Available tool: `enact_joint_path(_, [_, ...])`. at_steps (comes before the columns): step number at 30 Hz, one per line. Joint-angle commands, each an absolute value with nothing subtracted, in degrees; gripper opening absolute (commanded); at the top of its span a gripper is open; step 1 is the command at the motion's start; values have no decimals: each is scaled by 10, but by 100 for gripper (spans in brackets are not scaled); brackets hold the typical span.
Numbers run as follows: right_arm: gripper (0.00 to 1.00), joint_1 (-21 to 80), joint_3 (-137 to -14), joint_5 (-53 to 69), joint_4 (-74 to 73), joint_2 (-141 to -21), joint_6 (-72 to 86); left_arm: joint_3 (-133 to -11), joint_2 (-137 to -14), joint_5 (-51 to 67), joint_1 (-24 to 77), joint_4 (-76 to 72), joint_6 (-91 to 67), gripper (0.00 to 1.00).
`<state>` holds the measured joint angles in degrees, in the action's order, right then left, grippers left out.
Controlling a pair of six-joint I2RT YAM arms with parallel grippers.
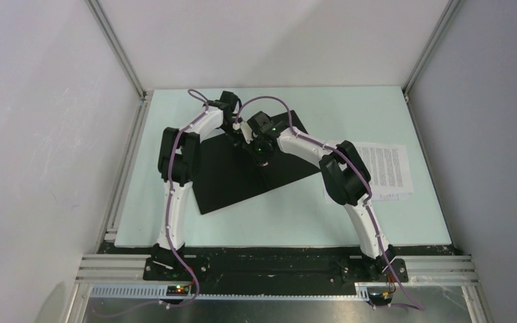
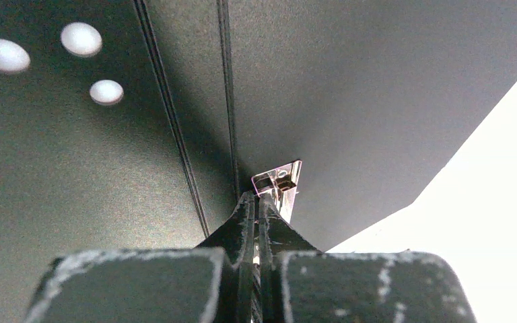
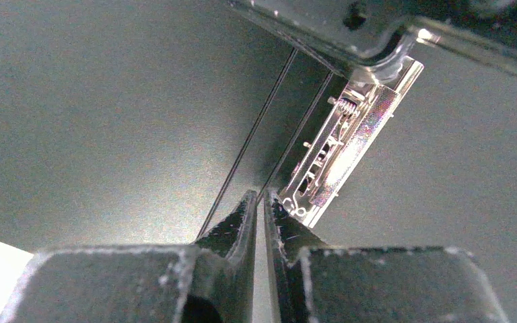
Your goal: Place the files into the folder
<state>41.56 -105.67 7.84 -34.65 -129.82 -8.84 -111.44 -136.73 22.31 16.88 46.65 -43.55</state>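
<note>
Bolted at the table's near edge, the left arm (image 1: pixel 174 202) and right arm (image 1: pixel 367 219) arch inward and meet over the middle of the workspace. Beneath them the pale table (image 1: pixel 350 108) carries the folder (image 1: pixel 242 182), which lies fully open with its black inside facing up, turned at an angle so one corner points toward the arms' bases. To its right the files (image 1: pixel 387 168) lie flat on the table as a stack of densely printed white sheets, just beside the folder's edge, outside it and partly hidden by the right arm's elbow.

Along the folder's spine creases sits a shiny metal clip mechanism (image 3: pixel 340 151). The left gripper (image 2: pixel 256 200) is clenched, its fingertips pressed together right at one end of that clip. From the opposite end, the right gripper (image 3: pixel 259 200) rests with its tips just beside the clip; its fingers stand almost together with a thin slit between them, and whether they pinch anything cannot be told.
</note>
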Motion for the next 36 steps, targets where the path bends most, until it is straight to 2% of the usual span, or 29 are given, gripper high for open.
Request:
enact_joint_path(1, [13, 414, -1081, 66, -352, -1270, -88, -1092, -1389, 199, 183, 488, -437, 0])
enact_joint_path(18, [11, 413, -1075, 57, -324, -1243, -73, -1093, -1389, 199, 182, 488, -437, 0])
enact_joint_path(28, [21, 415, -1040, 55, -328, -1250, -69, -1093, -1390, 199, 182, 488, -437, 0])
enact_joint_path(36, [23, 413, -1021, 54, -336, -1255, -64, -1093, -1390, 200, 182, 488, -438, 0])
